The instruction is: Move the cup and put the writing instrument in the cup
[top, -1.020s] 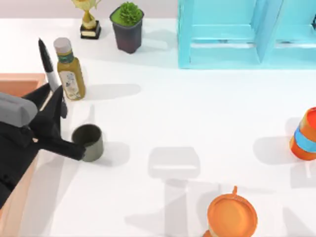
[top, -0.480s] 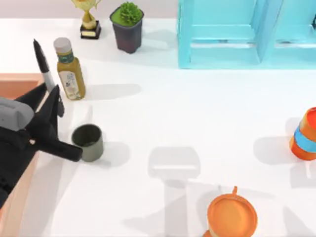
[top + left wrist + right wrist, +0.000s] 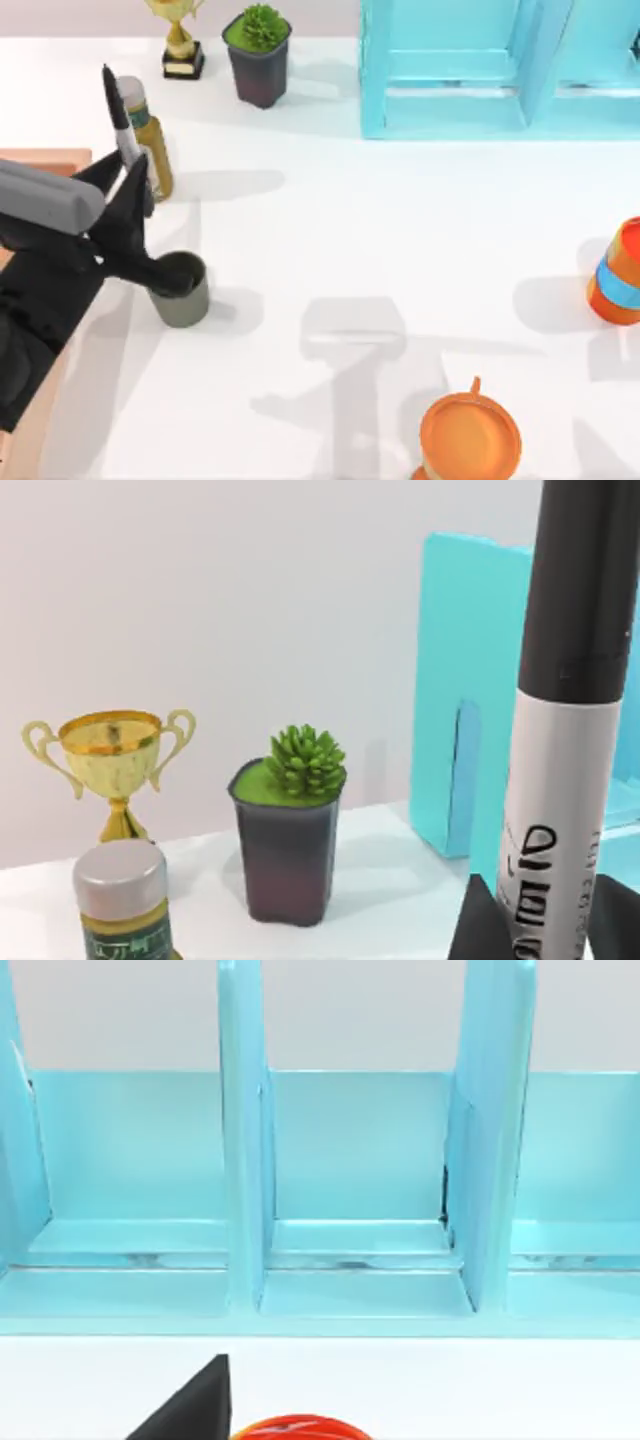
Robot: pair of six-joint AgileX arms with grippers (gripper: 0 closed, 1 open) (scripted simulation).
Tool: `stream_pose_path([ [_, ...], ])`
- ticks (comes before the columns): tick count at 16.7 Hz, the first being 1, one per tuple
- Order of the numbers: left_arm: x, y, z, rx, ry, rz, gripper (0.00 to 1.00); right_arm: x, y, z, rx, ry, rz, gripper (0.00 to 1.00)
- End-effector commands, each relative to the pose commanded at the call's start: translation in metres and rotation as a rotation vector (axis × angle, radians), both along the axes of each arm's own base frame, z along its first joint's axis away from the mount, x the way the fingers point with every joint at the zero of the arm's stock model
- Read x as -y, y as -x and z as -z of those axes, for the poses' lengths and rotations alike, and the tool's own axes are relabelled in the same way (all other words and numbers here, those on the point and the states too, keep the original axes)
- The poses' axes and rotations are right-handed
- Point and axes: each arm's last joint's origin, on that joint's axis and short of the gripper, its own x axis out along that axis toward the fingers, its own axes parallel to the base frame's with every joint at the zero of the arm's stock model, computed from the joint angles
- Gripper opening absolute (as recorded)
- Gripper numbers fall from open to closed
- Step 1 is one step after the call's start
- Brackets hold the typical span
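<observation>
From above, the left gripper (image 3: 128,205) is hanging at the table's left side, its fingers clamped on the marker (image 3: 120,115), which is standing nearly upright with its cap end up, in front of the oil bottle (image 3: 148,140). The cup (image 3: 180,290) is sitting on the table just below the gripper, its open mouth partly hidden by the lower finger. The marker's lower end looks to be near the cup's rim, though I cannot tell whether it is over the opening. A wooden tray (image 3: 45,160) is lying at the left edge under the arm. An orange mug (image 3: 470,438) and an orange blue-banded cylinder (image 3: 618,272) are standing well apart on the right.

At the left wrist, the marker (image 3: 560,740) is filling the near side, its labelled barrel pinched between dark fingertips (image 3: 485,930); beyond it a trophy (image 3: 112,760), a potted succulent (image 3: 290,830) and the bottle's cap are standing.

At the right wrist, the parked arm is facing the turquoise shelf (image 3: 320,1190); whether its gripper is open I cannot tell.

I judge the pen grasped and nearly over the cup; lowering and releasing it are left.
</observation>
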Motion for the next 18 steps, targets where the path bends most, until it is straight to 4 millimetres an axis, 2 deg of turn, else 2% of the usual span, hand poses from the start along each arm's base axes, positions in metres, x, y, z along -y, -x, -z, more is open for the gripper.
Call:
stream_pose_path([
  [7,0.0016,-0.0065,0.0042,0.001,0.003,-0.001,0.0,0.0,0.0,0.0,0.0,0.0,0.0,1.0],
  [18,0.0016,-0.0065,0.0042,0.001,0.003,-0.001,0.83,0.0,0.0,0.0,0.0,0.0,0.0,1.0],
])
